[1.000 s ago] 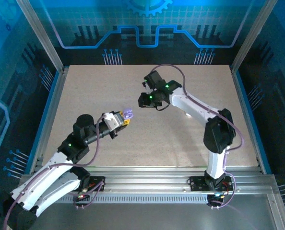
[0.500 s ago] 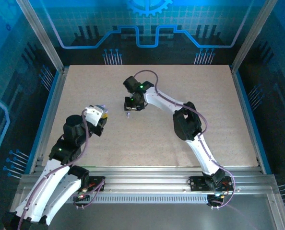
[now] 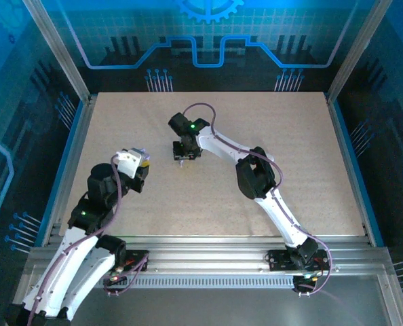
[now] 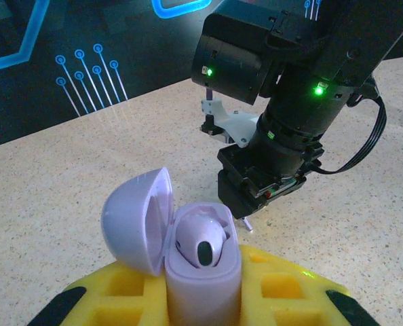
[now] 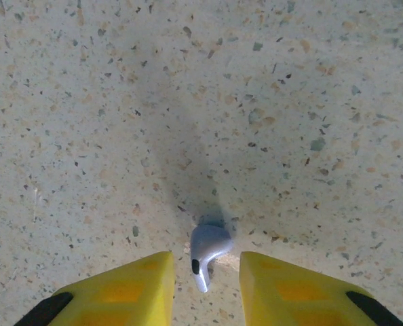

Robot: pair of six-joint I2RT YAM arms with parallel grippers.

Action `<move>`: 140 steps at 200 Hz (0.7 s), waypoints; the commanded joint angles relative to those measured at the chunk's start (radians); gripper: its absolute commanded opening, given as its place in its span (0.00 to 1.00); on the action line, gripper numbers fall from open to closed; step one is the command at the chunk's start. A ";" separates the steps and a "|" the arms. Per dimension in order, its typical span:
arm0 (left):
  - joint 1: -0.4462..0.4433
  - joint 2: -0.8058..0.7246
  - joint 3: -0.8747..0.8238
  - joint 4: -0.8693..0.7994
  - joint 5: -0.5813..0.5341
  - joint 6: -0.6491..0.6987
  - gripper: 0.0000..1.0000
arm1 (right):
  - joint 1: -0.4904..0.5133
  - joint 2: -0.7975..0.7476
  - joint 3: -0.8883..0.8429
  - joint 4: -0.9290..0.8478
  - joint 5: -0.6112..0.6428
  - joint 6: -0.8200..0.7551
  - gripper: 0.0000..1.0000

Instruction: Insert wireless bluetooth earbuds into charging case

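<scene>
Right fingers (image 5: 140, 285) narrow, straddling lavender earbud (image 5: 207, 250) at 6 o'clock: centre, pinch body not stem; left fingers (image 4: 120, 292) clamp open charging case (image 4: 201, 285).

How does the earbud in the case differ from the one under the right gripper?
The seated earbud sits in the open lavender case; the loose earbud lies bare on the table. The seated earbud's case is clamped in the left gripper; the loose earbud lies between the spread fingers of the right gripper, ungripped. Both are lavender.
</scene>
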 commanded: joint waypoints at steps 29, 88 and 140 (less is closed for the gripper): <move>0.009 -0.011 0.002 0.013 0.023 -0.023 0.20 | 0.012 0.052 0.053 -0.027 0.044 -0.033 0.31; 0.011 -0.009 0.000 0.022 0.031 -0.024 0.20 | 0.018 0.070 0.076 -0.078 0.103 -0.054 0.23; 0.012 -0.007 0.000 0.022 0.040 -0.025 0.20 | 0.025 0.068 0.071 -0.138 0.120 -0.052 0.25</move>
